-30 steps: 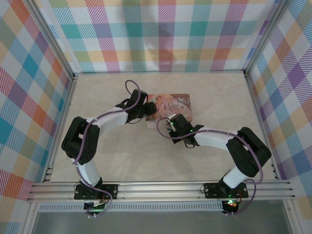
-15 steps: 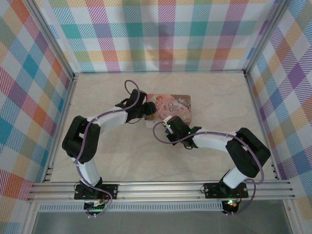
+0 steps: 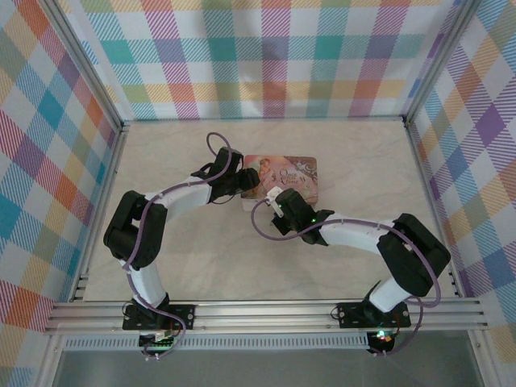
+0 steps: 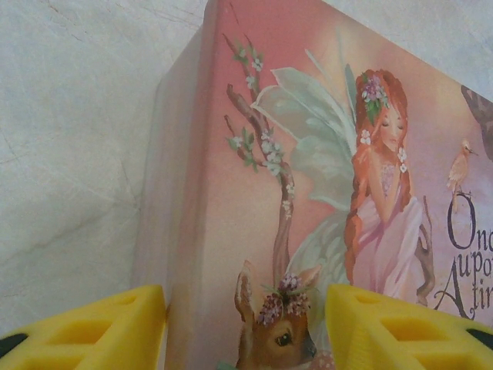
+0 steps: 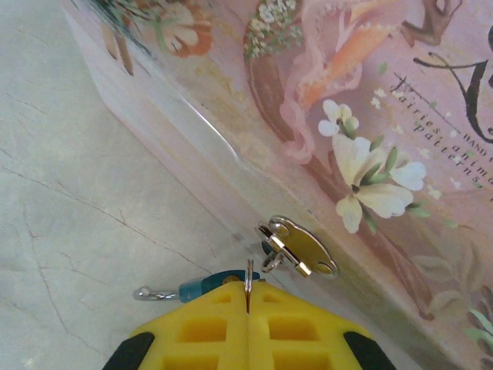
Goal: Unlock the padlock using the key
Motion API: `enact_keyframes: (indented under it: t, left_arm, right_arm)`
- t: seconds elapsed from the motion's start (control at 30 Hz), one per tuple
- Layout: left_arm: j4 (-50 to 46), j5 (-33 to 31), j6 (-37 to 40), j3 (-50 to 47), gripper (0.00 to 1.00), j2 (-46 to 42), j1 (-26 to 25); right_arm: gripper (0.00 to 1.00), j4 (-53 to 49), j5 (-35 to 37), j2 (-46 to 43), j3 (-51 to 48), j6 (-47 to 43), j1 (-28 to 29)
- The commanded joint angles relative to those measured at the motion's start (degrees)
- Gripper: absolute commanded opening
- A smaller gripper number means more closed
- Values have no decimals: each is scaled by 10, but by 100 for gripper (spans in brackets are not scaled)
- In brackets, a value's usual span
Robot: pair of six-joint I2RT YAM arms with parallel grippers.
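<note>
The work is at its middle step, to my eye: the key is in hand and brought to the lock, but nothing shows the lock released. The pink tin [image 3: 290, 171] lies flat on the table [image 5: 77, 193], and everything happens along its near long wall. The right gripper [image 5: 247, 294] sits just off that wall, jaws pressed together on a thin sliver of metal that I take for the key [image 5: 249, 271], its tip pointing up at the tin's brass hasp [image 5: 300, 247].

The padlock [image 5: 202, 289] is held up off the table beside the same wall, just to one side of the hasp and touching the right fingertips, which hide part of its bluish body. Its thin shackle [image 5: 148, 294] sticks out on the side away from the hasp and does not seem to pass through the hasp's ring (though the ring is small and I would not swear to it). I cannot tell whether the key is seated in the keyhole, nor whether the shackle has sprung.

The left gripper [image 4: 245, 308] is at the tin's left end, jaws apart, one finger beside the end wall and the other over the lid; I cannot tell whether they squeeze the tin or merely bracket it.

What is left, as I judge it: seating the key, if it is not in, then turning it until the shackle frees.
</note>
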Motion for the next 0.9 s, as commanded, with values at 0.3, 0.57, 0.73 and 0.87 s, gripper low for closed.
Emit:
enact_keyframes:
  t: [0.3,0.57,0.73,0.87]
  left_arm:
    - [13,-3,-17,-29,59,-40,3]
    - [12,-15,-25,-66,60,-89,3]
    - [11,-21,-28,-94,61,-124,3]
    - [14,-16,-37,-123,61,-155,3]
  right_arm:
    - [0,-22,2,-110,-33,48,12]
    - [0,-64,24,-203,-51,68,12]
    - [0,-88,49,-246,-54,83,12]
    - [0,-115,67,-270,-52,105,-1]
